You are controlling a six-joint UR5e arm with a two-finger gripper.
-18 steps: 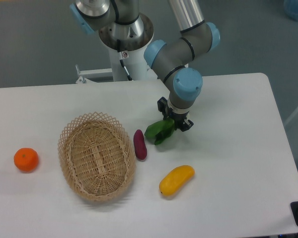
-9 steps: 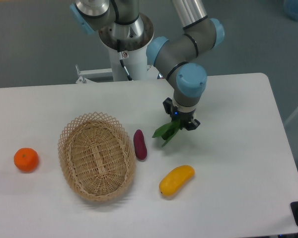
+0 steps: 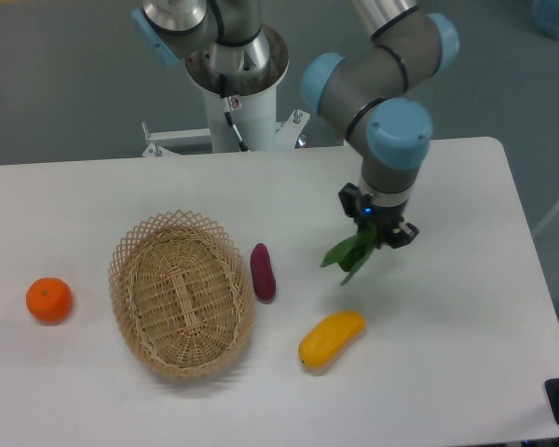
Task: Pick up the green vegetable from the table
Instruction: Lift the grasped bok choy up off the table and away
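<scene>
Over on the far left an orange (image 3: 48,300) sits alone on the table (image 3: 466,307), well apart from everything else. Next along is an oval wicker basket (image 3: 181,293), its woven floor bare all the way round, with nothing lying in it. Just beside the basket's right rim, not quite touching it as far as I can see, lies a small purple eggplant piece (image 3: 263,271), pointing away from me. Further right and a little nearer to me, a yellow oblong fruit (image 3: 331,337) rests at a slant on the white top.

Above and to the right of that fruit hangs the green vegetable (image 3: 351,252), its dark leaves drooping down and to the left. The gripper (image 3: 379,229) points straight down with its fingers pinched close on the vegetable's upper end. The leaves look clear of the tabletop, though from this angle I cannot be sure of the gap. The arm (image 3: 382,88) rises behind it toward the white pedestal (image 3: 235,102) at the table's back edge.
</scene>
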